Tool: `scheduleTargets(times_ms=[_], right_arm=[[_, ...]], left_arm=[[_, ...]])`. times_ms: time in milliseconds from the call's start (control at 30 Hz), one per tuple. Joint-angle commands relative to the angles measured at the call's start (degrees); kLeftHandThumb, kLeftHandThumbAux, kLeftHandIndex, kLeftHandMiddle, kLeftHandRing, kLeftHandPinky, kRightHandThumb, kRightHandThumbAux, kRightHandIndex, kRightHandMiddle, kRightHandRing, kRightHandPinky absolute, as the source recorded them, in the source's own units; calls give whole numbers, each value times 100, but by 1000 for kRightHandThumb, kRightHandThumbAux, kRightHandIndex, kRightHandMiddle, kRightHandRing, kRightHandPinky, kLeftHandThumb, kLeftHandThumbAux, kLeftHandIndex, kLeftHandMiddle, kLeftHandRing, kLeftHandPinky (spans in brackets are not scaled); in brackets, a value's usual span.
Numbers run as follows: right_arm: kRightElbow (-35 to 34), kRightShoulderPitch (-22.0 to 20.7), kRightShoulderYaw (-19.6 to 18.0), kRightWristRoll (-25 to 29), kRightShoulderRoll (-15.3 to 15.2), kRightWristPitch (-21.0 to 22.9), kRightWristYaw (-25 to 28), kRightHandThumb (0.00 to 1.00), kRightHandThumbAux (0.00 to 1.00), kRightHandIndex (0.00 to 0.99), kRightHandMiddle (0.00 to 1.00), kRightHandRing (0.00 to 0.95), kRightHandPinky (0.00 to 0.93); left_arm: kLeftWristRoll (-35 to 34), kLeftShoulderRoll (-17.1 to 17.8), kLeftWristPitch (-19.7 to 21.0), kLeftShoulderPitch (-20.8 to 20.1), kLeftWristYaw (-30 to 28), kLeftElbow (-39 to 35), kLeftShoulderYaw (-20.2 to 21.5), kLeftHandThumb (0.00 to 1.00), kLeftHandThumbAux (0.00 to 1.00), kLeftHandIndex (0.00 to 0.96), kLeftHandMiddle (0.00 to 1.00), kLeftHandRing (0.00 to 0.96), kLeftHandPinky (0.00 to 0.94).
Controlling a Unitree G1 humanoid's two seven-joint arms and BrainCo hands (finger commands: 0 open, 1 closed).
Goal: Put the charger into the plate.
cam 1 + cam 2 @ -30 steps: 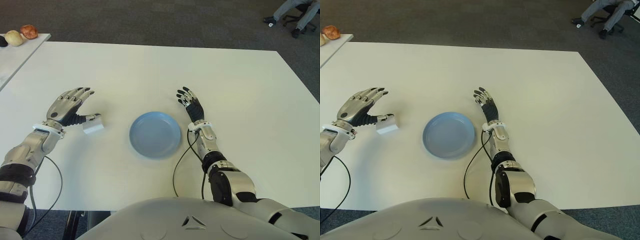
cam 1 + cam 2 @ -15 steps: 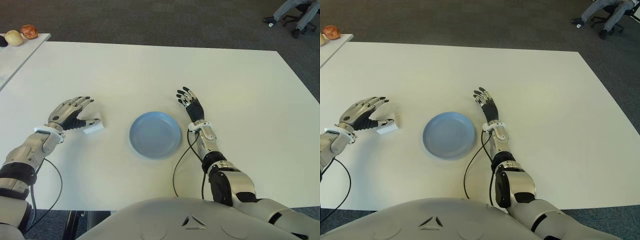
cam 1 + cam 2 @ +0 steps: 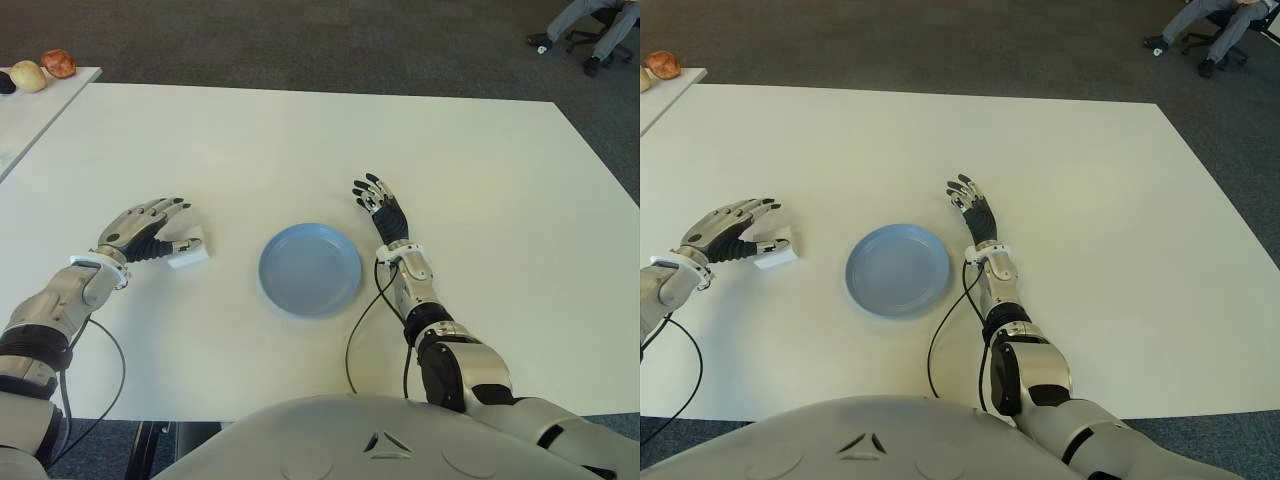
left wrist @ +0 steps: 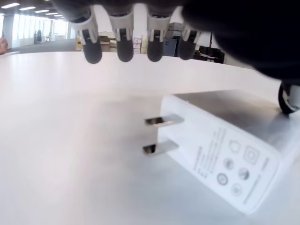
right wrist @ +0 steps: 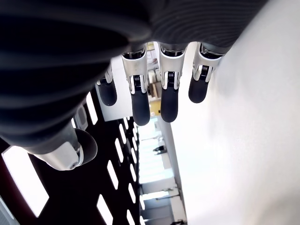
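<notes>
Left hand [image 3: 140,228], fingers spread, hovers over the charger [image 3: 189,252] near the table's [image 3: 300,140] left edge; plate [image 3: 310,268] sits mid-table beside the open right hand [image 3: 380,212].

One charger [image 3: 188,253], one plate [image 3: 310,268]
</notes>
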Motion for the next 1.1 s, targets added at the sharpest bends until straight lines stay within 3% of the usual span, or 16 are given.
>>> scheduleTargets(times_ms=[33,1100], right_arm=[[290,438,-22,18,-35,261,-56,0,568,113,237,190,125],[306,424,23,-28,-63,265,-66,0,549,106,245,191,102]], left_arm=[[99,29,-46,28,-185,112,-220,235,231,0,0,0,0],[-86,95,-117,215,-243,-55,-275,201,284,0,0,0,0]])
